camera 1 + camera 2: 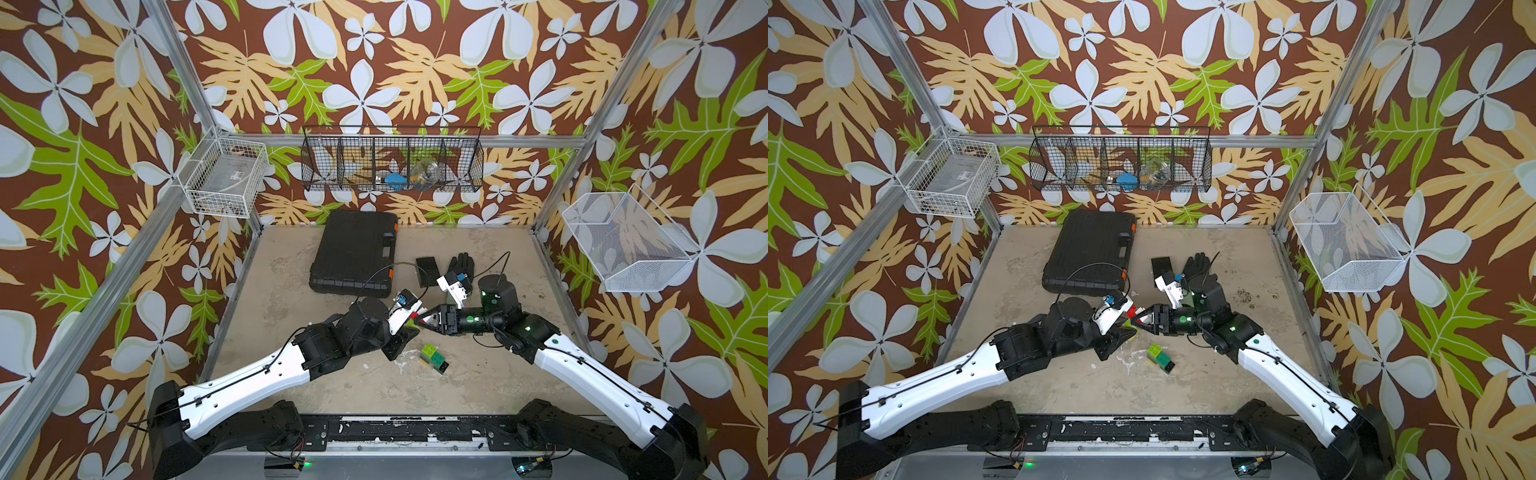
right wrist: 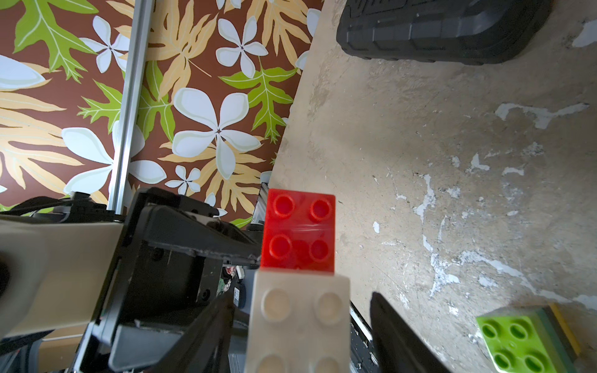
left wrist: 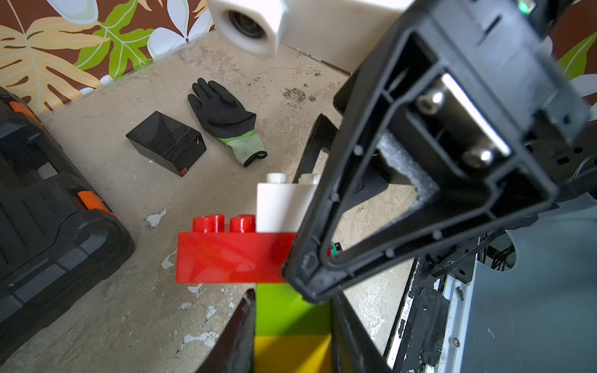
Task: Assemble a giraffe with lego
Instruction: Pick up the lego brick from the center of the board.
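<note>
Clamping lime-yellow neck (image 3: 292, 310) in L fingers (image 3: 237, 339); straddling white brick (image 2: 298, 319) atop red brick (image 2: 298, 229) w/ R fingers (image 2: 394, 348) apart, not yet gripping; lying end-on to red brick's long axis.

The red brick (image 3: 226, 255), white brick (image 3: 279, 206) and lime brick (image 3: 290, 308) are smooth, glossy plastic. The tabletop (image 3: 106, 290) looks rough and matt, like worn concrete with chipped pale patches. The glove (image 3: 223, 113) has a grainy matt palm and knitted cuff. The case (image 3: 38, 210) is ribbed matt plastic.
</note>
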`<state>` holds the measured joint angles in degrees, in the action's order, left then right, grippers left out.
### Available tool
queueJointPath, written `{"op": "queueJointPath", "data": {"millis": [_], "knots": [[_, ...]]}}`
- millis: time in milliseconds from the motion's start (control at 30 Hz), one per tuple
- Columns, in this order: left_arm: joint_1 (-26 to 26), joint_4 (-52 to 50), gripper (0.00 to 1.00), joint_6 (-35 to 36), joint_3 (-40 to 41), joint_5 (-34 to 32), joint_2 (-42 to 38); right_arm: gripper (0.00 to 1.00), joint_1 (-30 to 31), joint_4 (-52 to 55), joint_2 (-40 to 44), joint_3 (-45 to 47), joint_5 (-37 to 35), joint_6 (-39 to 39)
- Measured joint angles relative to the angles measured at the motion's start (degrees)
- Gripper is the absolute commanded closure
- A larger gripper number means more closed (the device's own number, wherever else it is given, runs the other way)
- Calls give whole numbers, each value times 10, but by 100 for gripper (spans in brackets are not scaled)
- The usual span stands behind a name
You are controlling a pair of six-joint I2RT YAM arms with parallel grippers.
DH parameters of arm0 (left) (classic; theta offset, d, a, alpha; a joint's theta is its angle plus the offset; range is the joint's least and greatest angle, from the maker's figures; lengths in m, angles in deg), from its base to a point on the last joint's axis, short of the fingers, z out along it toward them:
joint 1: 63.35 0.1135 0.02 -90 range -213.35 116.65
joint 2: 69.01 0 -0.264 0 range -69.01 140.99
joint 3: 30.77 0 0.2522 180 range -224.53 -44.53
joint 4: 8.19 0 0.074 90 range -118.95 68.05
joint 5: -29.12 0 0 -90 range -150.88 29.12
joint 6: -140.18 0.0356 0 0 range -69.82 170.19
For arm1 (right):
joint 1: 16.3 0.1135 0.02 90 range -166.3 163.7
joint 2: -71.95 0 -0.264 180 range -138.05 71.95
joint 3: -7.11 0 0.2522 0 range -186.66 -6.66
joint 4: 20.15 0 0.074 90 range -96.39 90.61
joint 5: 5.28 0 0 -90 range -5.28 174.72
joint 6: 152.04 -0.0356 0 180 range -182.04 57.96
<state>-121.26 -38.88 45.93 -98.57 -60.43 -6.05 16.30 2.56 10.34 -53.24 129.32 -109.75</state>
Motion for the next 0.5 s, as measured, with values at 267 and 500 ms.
{"op": "queueJointPath", "data": {"millis": [267,500], "knots": [[0,0,73,0,1,0,1,40,0,-38,1,20,2,-18],[0,0,73,0,0,0,6,52,0,-68,9,37,5,-38]]}}
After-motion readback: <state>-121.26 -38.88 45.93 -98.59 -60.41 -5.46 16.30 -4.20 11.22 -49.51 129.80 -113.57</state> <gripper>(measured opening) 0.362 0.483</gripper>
